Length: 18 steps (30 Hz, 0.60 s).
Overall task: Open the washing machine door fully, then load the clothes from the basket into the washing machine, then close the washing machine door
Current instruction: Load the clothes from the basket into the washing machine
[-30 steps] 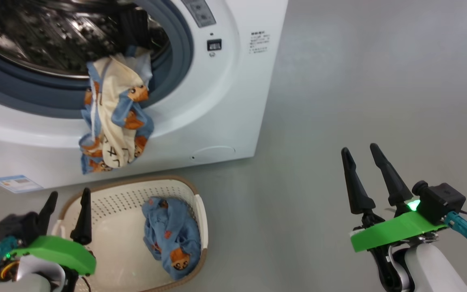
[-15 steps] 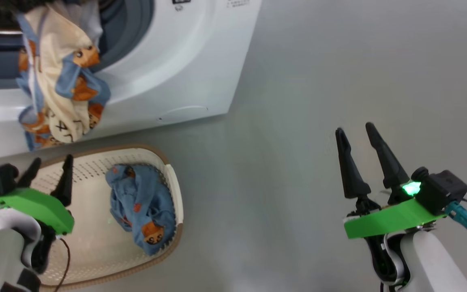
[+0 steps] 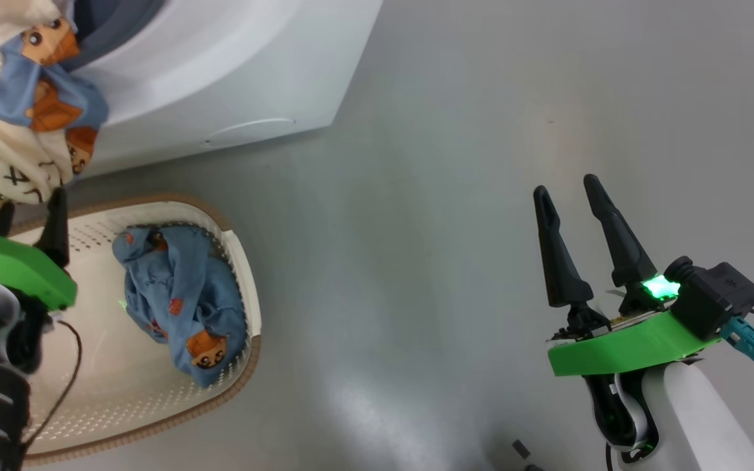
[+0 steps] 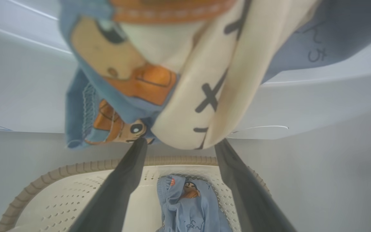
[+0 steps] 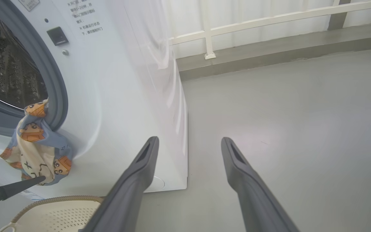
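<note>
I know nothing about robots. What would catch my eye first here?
A blue bear-print garment dangles from the washing machine mouth, down its white front. A second garment lies bunched in the cream basket on the floor below. The left tool stands open at the dangling garment's lower edge, and the right tool is open over the grey floor.

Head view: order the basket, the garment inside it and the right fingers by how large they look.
1. basket, though partly cut off
2. garment
3. right fingers; nearer the camera, so real size unsure
</note>
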### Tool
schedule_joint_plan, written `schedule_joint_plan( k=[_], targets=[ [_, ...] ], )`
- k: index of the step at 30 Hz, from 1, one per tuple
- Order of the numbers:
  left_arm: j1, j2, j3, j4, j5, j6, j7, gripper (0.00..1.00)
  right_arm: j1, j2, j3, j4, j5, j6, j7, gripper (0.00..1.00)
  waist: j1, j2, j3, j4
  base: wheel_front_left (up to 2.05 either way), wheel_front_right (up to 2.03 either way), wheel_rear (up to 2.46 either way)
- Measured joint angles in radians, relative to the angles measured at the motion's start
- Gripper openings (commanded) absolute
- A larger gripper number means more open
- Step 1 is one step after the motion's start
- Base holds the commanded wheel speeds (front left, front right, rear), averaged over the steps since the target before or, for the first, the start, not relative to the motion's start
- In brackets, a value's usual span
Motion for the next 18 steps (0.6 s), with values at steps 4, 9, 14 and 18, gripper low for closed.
schedule_joint_plan(
  k=[4, 9, 14, 18],
  targets=[
    [-0.052, 0.006, 0.001, 0.037, -0.031, 0.000, 0.002, 1.00, -0.016, 0.003, 0.015, -0.018, 0.000, 0.000, 0.000, 1.00, 0.0000, 0.0000, 0.027, -0.010, 0.00, 0.00, 0.00],
    [-0.113, 0.010, -0.002, 0.065, -0.056, 0.000, -0.010, 1.00, -0.021, 0.004, 0.015, -0.024, 0.000, 0.000, 0.000, 1.00, -0.0001, 0.0000, 0.055, -0.016, 0.00, 0.00, 0.00],
    [-0.150, 0.022, -0.008, 0.089, -0.063, 0.000, -0.058, 1.00, -0.021, 0.005, 0.018, -0.027, 0.000, 0.000, 0.000, 1.00, 0.0000, 0.0000, 0.072, -0.018, 0.00, 0.00, 0.00],
    [-0.170, 0.030, -0.021, 0.100, -0.069, 0.000, -0.079, 1.00, -0.022, 0.005, 0.017, -0.030, 0.000, 0.000, 0.000, 1.00, -0.0001, 0.0000, 0.080, -0.016, 0.00, 0.00, 0.00]
  ],
)
